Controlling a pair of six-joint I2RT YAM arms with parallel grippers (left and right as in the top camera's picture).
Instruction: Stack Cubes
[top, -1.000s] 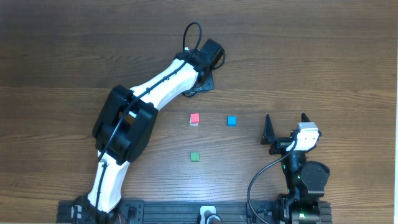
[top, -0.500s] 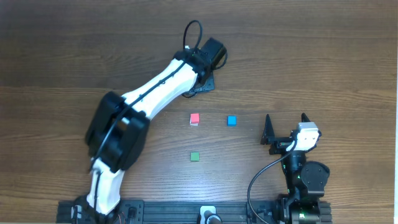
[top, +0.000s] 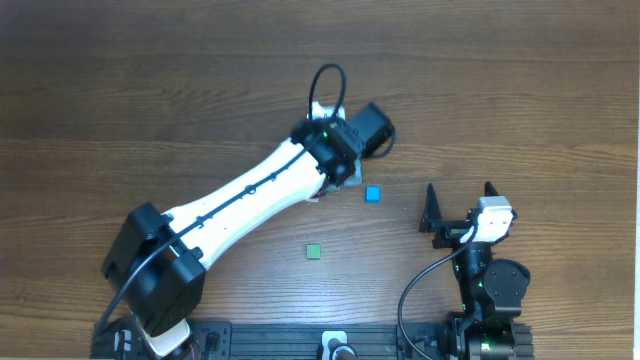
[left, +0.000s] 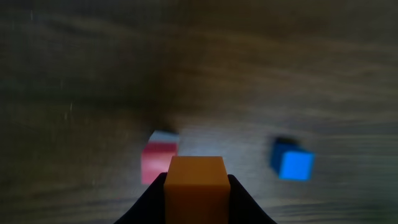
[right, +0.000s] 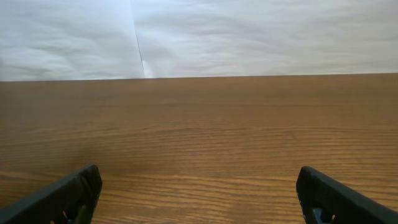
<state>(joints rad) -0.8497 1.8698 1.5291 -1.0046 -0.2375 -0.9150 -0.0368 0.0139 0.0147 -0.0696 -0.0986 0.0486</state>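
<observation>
My left gripper (left: 198, 202) is shut on an orange cube (left: 198, 183) and hangs above the table. In the left wrist view a red cube (left: 158, 163) lies on a white cube just beyond and a little to one side of the orange cube, and a blue cube (left: 292, 163) lies farther off on the other side. From above, the left arm (top: 300, 180) crosses the table's middle and covers the red cube, with the blue cube (top: 373, 194) just to its right. A green cube (top: 313, 252) lies nearer the front. My right gripper (top: 458, 207) stands open at the right, holding nothing.
The wooden table (top: 520, 90) spreads wide around the cubes. In the right wrist view a white wall (right: 249, 34) rises behind the table's far edge. The left arm's elbow (top: 150, 265) sits at the front left.
The left arm has swung right and toward the front, bringing its gripper from the far middle to over the red cube. The right arm has not moved.
</observation>
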